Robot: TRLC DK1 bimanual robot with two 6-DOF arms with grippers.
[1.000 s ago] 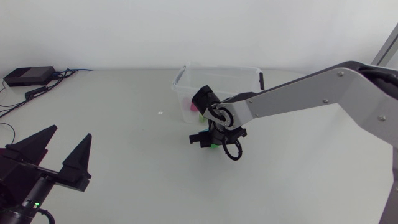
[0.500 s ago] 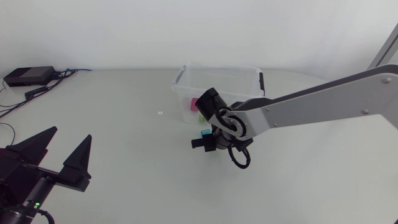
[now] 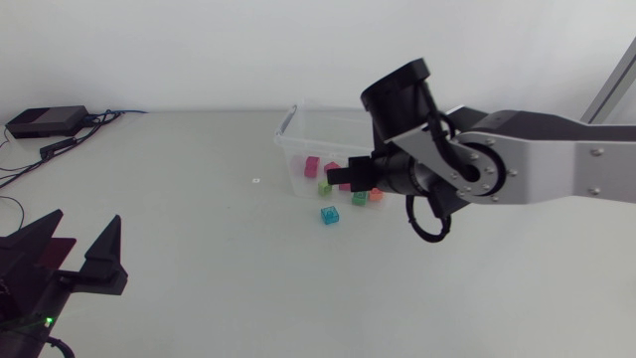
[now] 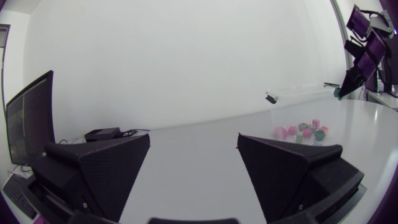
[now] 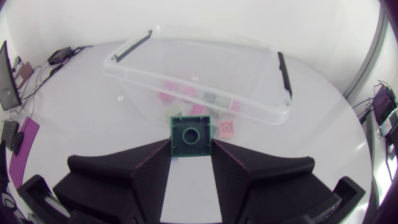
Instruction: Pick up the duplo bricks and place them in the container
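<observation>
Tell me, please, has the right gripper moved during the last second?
Yes. The right gripper, shut on a green brick, has lifted from the table in front of the container up to its front wall.

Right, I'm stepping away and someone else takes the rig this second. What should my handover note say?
Left gripper: open, empty, raised over the table's near left side.
Right gripper: shut on a green brick, held up over the table just short of the container.
A cyan brick lies on the table in front of the container. An orange brick, a pink brick and others sit at its near wall; some are inside.
Done: one brick picked up.
Left: drop it in the container, then collect the loose ones.
</observation>
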